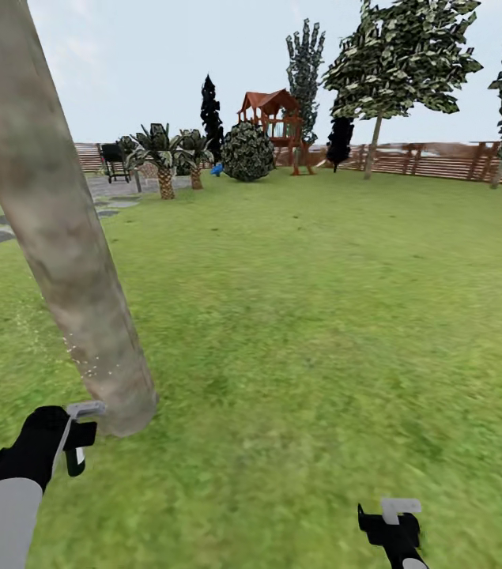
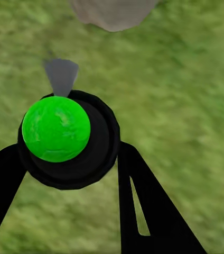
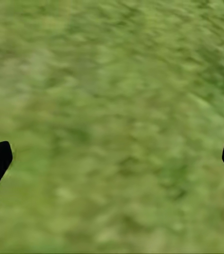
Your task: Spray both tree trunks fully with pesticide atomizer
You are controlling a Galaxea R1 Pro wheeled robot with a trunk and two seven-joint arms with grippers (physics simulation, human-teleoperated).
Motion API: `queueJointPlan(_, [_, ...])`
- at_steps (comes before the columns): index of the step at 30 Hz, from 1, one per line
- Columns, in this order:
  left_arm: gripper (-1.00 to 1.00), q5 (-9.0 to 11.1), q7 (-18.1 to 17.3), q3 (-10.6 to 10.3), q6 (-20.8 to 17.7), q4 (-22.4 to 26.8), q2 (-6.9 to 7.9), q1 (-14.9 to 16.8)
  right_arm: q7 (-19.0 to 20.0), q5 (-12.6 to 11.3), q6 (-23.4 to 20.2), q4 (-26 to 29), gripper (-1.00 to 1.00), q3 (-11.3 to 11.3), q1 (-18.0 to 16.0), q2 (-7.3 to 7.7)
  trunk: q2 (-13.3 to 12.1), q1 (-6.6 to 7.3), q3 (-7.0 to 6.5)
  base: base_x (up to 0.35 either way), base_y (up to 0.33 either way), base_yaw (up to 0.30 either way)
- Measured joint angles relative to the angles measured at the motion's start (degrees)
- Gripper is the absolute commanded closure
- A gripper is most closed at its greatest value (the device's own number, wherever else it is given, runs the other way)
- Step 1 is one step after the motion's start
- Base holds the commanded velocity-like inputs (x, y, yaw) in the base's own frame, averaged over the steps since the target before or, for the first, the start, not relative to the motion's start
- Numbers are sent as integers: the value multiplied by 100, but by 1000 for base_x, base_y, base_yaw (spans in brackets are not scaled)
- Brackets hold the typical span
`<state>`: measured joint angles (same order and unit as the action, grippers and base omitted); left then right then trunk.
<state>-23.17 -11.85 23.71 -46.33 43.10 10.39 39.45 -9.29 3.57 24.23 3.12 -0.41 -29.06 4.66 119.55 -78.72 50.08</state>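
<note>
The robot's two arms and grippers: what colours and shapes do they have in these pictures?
In the head view, the left arm has a smooth light grey forearm ending in a rounded black wrist. The left gripper is black with a pale grey flat piece on top. The right gripper is likewise black with a pale grey plate. In the left wrist view, the black fingers are flat and tapered, one with a narrow slot. No cables or markings are visible.

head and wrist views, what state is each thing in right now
pesticide atomizer: held in the left claw, nozzle aimed at the base of the tree trunk
left claw: shut on the pesticide atomizer, close to the trunk base
right claw: open, holding nothing, over the lawn
tree trunk: standing in the lawn, pale specks of spray beside its lower part
lawn: green, grassy right up to the trunk
</note>
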Motion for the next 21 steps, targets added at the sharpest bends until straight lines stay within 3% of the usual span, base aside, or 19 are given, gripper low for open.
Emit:
queueJointPlan(4, [100,-29,-12,-88,-72,83,21,318,0,0,0,0,-100,0,0,0,0,0,-1,2,0,260])
queueJointPlan(6, [100,-12,-95,-168,-171,93,72,667,7,3,0,0,-100,0,0,-2,0,0,-1,0,0,264])
queueJointPlan(8, [100,-1,-321,-442,-381,89,89,870,12,5,0,0,-100,0,0,0,0,0,0,0,0,269])
queueJointPlan(10, [100,55,-883,-971,-577,104,90,1088,16,3,0,0,-100,0,0,0,0,0,-1,0,0,266])
queueJointPlan(11, [100,1,-1046,-1059,-601,97,89,1206,17,3,0,0,-100,0,0,0,0,0,-1,0,0,201])
queueJointPlan(18, [100,-46,-1259,-1179,-977,24,149,2010,18,7,0,-4,-100,-3,1,27,0,0,0,0,0,30])
queueJointPlan(21, [100,-106,-1267,-1264,-982,-21,503,2148,18,8,0,-5,-100,1,1,35,0,0,0,0,0,0])
